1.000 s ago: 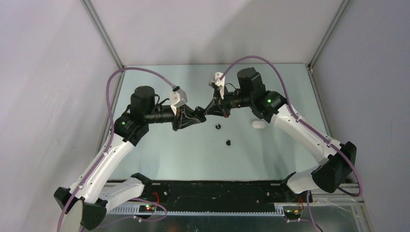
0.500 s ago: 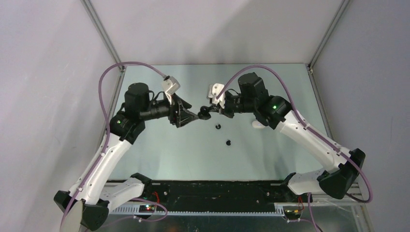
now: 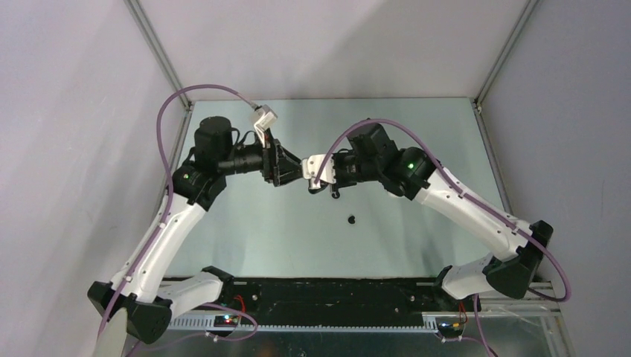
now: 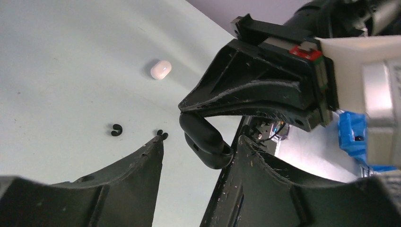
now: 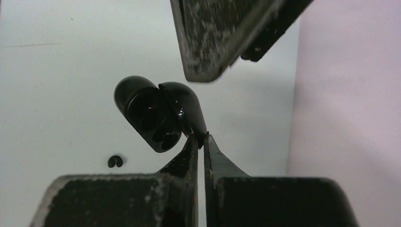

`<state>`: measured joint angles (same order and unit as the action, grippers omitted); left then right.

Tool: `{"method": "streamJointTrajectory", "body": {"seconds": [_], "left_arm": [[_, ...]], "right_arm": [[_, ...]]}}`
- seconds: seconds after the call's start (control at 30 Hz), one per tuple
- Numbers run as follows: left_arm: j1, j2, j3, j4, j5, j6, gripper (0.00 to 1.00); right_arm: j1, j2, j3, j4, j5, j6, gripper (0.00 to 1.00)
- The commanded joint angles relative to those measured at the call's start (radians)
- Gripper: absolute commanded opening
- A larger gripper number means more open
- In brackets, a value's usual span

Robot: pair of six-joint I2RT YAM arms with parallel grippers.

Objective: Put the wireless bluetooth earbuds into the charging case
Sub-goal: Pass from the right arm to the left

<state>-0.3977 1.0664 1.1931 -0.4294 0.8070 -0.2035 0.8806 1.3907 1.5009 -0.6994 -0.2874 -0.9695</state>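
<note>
The charging case point(image 5: 151, 113) is glossy black and hangs open above the table, its two halves splayed and the empty bud recesses showing. My right gripper point(image 5: 201, 138) is shut on the edge of one half. In the left wrist view the case point(image 4: 203, 139) sits just past the tips of my left gripper point(image 4: 201, 142), which is open, and it lies close against the right-hand finger point(image 4: 283, 184). Two black earbuds point(image 4: 116, 130) point(image 4: 162, 135) lie on the table below. In the top view the two grippers point(image 3: 298, 169) point(image 3: 318, 182) meet mid-table, with a black earbud point(image 3: 352, 219) nearer the arms.
A white oval case point(image 4: 160, 69) lies on the table beyond the black buds; the right arm hides it in the top view. One left finger point(image 5: 213, 42) juts in at the top of the right wrist view. Grey walls enclose the pale table point(image 3: 260, 238).
My left gripper has opened and let go of the case, drawing back slightly. My right arm has kept the case about where it was, mid-table.
</note>
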Motion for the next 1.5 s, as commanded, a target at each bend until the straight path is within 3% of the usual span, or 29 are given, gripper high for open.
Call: {"method": "streamJointTrajectory", "body": {"seconds": [0.0,0.27,0.97,1.13,1.37,1.47], "left_arm": [[-0.001,0.009,0.022,0.012,-0.031,-0.053,0.61],[-0.028,0.064,0.030,0.007,-0.036,-0.072,0.52],[-0.089,0.145,0.048,-0.084,-0.095,-0.036,0.49],[-0.089,0.156,0.053,-0.107,-0.097,-0.030,0.43],[-0.089,0.188,0.070,-0.140,-0.088,-0.030,0.46],[-0.088,0.198,0.083,-0.148,-0.064,-0.031,0.53]], "right_arm": [[0.035,0.032,0.106,-0.076,0.085,-0.072,0.00],[0.082,0.052,0.124,-0.059,0.178,-0.096,0.00],[0.118,0.070,0.103,0.033,0.284,-0.131,0.00],[0.124,0.066,0.089,0.070,0.320,-0.138,0.00],[0.134,0.062,0.074,0.106,0.363,-0.162,0.00],[0.141,0.062,0.066,0.108,0.375,-0.176,0.00]]}}
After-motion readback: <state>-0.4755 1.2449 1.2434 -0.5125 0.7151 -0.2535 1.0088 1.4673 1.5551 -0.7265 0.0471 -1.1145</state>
